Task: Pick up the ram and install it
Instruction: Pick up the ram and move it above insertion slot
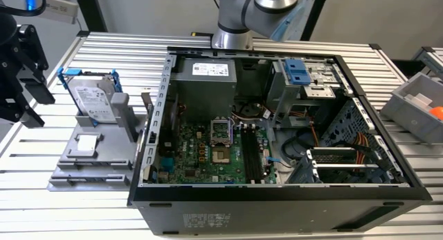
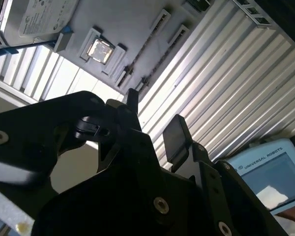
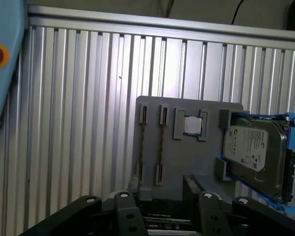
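Tool near tray and hard drive

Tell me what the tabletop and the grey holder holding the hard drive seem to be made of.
Tabletop: likely bare aluminium; ribbed slats with a bright metallic sheen. Grey holder: probably plastic, possibly printed; matte, even grey, with moulded slots and pockets.

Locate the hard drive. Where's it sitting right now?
The hard drive leans in the grey holder on the exterior view's left, just outside the open computer case, with the small square chip beside it on the same holder.
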Controlling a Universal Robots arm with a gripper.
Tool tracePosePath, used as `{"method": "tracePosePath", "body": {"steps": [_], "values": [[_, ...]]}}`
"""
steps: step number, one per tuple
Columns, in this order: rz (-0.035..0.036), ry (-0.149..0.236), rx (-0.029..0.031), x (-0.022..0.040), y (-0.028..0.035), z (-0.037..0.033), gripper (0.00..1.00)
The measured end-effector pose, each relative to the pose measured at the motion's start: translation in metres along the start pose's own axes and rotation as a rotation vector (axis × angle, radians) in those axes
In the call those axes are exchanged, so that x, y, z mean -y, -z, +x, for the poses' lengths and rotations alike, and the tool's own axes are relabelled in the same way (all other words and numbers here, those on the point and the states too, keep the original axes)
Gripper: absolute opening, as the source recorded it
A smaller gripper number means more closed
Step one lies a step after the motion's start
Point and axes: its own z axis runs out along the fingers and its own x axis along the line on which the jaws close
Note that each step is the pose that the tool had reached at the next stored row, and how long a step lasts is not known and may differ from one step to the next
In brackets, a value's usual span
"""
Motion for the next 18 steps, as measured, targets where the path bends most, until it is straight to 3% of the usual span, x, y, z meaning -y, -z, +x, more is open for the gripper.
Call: {"method": "tracePosePath", "body": {"steps": [4, 18], "values": [[-0.002, -0.006, -0.0026, 0.0001, -0.0032, 0.0, 1.0], [-0.003, -0.01, -0.0027, 0.0001, -0.0071, 0.0002, 1.0]]}}
